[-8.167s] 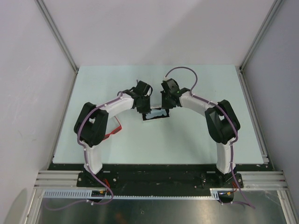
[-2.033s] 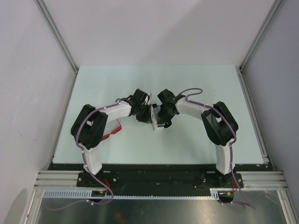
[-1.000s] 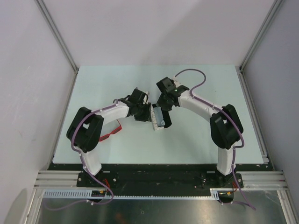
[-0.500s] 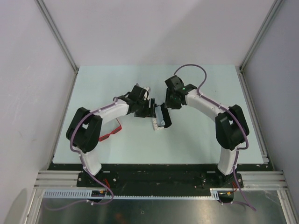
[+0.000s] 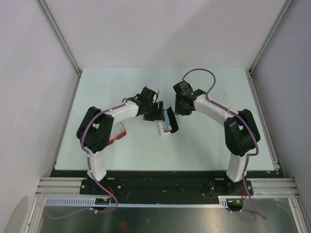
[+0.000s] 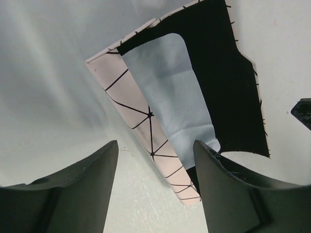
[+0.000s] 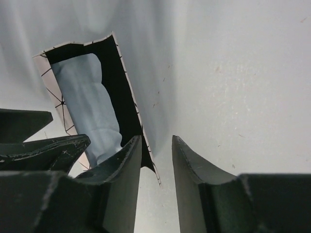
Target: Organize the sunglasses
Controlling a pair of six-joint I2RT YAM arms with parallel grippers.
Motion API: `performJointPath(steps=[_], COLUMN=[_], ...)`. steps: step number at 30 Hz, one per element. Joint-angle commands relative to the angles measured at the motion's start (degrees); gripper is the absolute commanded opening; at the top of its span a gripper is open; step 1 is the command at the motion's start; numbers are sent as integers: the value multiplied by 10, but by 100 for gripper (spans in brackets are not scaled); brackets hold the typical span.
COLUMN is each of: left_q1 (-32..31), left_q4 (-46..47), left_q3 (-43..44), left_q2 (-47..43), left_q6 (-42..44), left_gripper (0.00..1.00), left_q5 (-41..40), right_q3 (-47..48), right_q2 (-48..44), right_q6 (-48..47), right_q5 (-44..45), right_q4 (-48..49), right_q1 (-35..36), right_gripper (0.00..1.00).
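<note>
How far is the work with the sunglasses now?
Done: the white case is open, with the blue cloth on its black lining. In hand: nothing; the left gripper and the right gripper are open near the case. Remaining: the red sunglasses lie outside the case, not yet packed.

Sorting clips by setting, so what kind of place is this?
Probably a robotics lab test cell: a pale table boxed in by white panels on aluminium framing, a left arm and right arm bolted at its near edge.
</note>
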Motion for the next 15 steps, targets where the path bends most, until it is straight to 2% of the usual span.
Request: performJointPath(steps=[1,4,5,15], left_q1=[2,2,2,2], left_q4=[9,10,9,-7], left_q3=[34,47,54,92], left_q2=[7,12,19,55], left_q6=[-5,1,2,35], left_gripper=[69,67,63,52], left_q5=[-11,-20,-21,-47], right_q3=[-3,-8,-12,-40], right_q2=[9,12,10,2], right_q6=[-15,1,11,34], right_q5=[-39,-60,-68,-81], right_q4=[8,3,4,11], right_q1=[2,3,3,11], right_gripper=[35,29,29,30])
